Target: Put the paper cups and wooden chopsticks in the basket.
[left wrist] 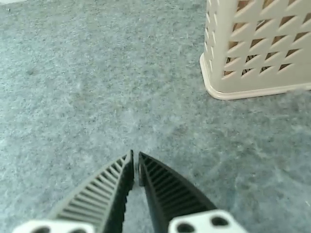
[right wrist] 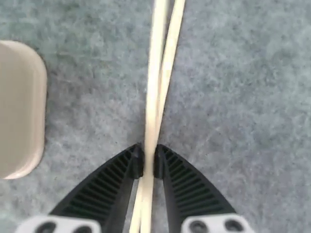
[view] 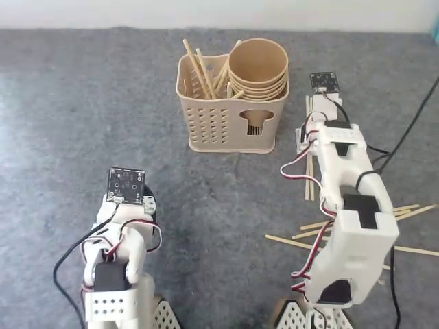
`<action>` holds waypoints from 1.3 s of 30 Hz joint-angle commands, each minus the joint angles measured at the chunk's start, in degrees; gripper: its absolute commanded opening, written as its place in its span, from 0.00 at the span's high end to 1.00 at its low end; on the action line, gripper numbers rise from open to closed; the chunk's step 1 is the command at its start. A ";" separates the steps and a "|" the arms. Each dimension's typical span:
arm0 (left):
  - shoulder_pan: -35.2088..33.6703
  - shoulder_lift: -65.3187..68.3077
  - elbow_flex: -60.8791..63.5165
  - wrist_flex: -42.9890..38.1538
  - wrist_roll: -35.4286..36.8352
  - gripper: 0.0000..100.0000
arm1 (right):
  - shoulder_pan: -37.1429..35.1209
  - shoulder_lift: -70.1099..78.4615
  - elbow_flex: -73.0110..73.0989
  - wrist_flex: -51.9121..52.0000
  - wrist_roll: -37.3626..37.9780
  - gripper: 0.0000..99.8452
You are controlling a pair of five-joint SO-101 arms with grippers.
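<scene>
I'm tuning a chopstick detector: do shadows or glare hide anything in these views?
High view: soft, even light, only a faint shadow at the foot of the basket, no glare on the paper cups. Right wrist view: the chopsticks in the right gripper stand out pale against the mat. Left wrist view: no glare; the left gripper casts little shadow.

Beige perforated basket [view: 212, 123], brown cups [view: 259, 65], pale chopsticks [right wrist: 156, 73], grey carpet [view: 82, 103].

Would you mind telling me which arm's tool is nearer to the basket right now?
The right tool is nearer, just beside the basket and closed on two chopsticks; the left tool is farther off, short of its corner.
</scene>
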 commanded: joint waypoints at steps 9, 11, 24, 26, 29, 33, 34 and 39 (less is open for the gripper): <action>0.18 -0.97 -0.31 -1.58 -0.44 0.99 | -2.68 1.10 -4.92 5.32 7.30 0.99; 0.18 -0.97 -0.31 -1.58 -0.44 0.99 | -1.80 0.92 -5.10 5.76 4.84 0.99; -0.18 -0.97 -0.31 -2.73 -0.44 0.99 | 4.88 -21.49 -6.68 15.52 2.55 0.99; -0.97 -0.97 -0.31 -2.81 -0.44 0.99 | 5.93 -27.03 -6.68 17.27 2.55 0.99; -1.32 -0.97 -0.31 -4.48 -0.44 0.99 | 7.25 -35.74 -6.68 19.21 2.55 0.99; -1.14 -0.97 -0.31 -5.27 -0.44 0.99 | 7.25 -48.22 -6.59 20.79 -0.53 0.99; -1.14 -0.97 -0.31 -5.27 -0.44 0.99 | 6.99 -51.47 -6.59 20.79 -2.20 0.99; -0.88 -0.97 -0.31 -5.01 -0.18 0.99 | 0.22 -65.01 -6.86 20.18 -6.59 0.99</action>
